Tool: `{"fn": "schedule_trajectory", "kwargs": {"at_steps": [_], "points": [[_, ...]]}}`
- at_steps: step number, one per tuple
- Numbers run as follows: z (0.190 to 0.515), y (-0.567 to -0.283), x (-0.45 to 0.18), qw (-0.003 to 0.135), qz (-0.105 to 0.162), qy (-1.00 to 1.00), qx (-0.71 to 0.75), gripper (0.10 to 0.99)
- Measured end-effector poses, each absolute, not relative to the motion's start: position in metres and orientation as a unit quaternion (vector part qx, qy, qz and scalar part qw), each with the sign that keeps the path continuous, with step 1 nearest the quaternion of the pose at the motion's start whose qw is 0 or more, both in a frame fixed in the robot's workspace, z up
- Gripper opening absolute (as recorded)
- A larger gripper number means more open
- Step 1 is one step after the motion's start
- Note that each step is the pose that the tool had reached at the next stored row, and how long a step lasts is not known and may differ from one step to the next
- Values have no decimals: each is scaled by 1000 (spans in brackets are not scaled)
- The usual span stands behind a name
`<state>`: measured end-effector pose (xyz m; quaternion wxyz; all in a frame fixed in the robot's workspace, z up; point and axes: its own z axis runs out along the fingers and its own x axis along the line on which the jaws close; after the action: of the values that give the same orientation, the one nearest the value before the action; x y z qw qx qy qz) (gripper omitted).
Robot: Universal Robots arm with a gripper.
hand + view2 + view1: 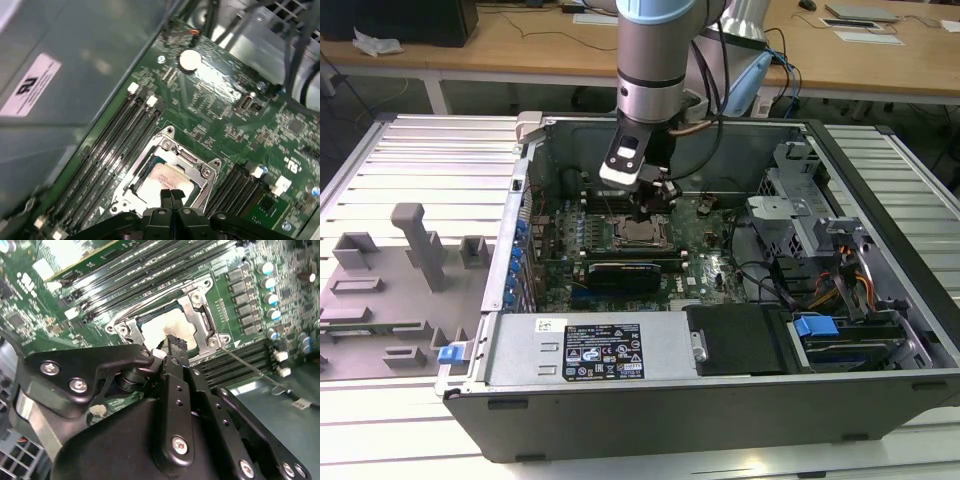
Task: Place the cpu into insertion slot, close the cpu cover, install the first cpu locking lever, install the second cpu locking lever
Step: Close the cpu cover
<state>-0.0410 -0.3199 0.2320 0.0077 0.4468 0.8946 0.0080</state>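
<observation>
The cpu (162, 327) lies in the insertion slot (638, 236) on the green board inside the open computer case. Its dull silver top (161, 176) shows through the window of the cpu cover (202, 172), which lies flat over it. My gripper (646, 212) hangs just above the socket. Its black fingertips (166, 196) are pressed together over the socket's edge, with nothing seen between them. In the second wrist view the gripper (173, 342) stands at the cover's (200, 315) near rim. A thin metal lever rod (252, 369) slants away from one socket corner.
Long memory slots (125, 135) flank the socket on both sides. A long black expansion card (625, 272) lies just in front of it. The case walls, a labelled power supply (600, 350) and a drive cage with cables (820, 250) surround the board. Grey fixtures (410, 245) stand outside.
</observation>
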Motion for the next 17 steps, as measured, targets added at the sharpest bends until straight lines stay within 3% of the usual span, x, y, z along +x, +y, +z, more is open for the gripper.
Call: {"fn": "schedule_trajectory", "kwargs": {"at_steps": [17], "points": [[232,-320,-41,8,7,973,232,106]]}}
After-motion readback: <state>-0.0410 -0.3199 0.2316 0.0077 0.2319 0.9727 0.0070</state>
